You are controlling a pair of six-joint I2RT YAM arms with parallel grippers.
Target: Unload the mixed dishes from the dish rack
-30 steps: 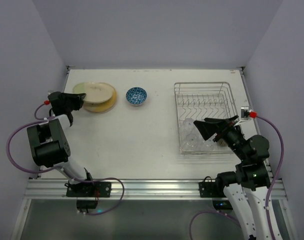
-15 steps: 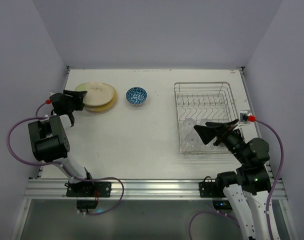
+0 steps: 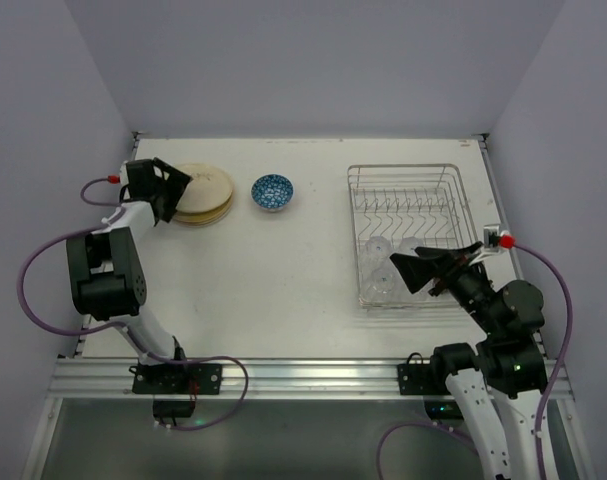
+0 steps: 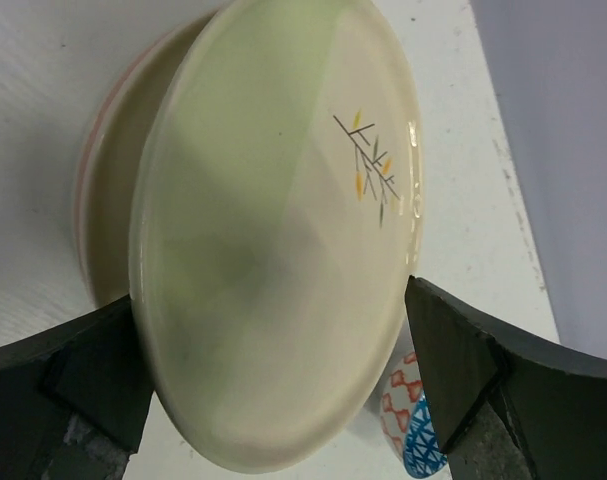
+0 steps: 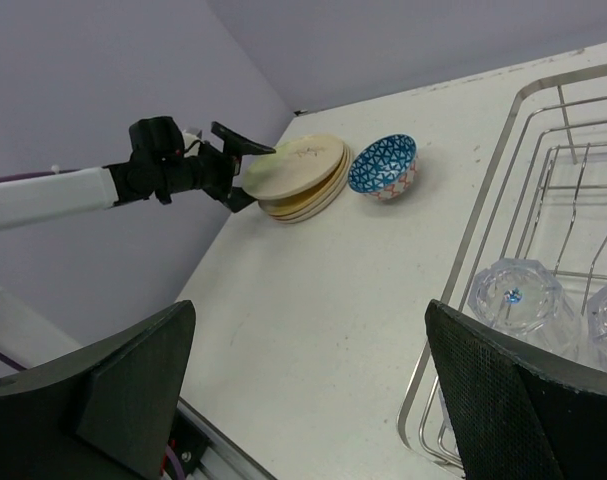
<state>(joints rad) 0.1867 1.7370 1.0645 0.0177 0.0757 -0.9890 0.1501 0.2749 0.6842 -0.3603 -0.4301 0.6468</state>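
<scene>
The left wrist view shows the twig motif on the top plate, lying on the stack between the left gripper's released fingers, whereas the right wrist view shows the right gripper, fingers likewise spread, above clear glasses in the dish rack.

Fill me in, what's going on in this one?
The left end effector stands open around the top cream plate, which rests on a stack of plates at the far left of the table, beside a blue-patterned bowl. The right end effector, also open, hovers over the near end of the dish rack, where clear glasses wait.
</scene>
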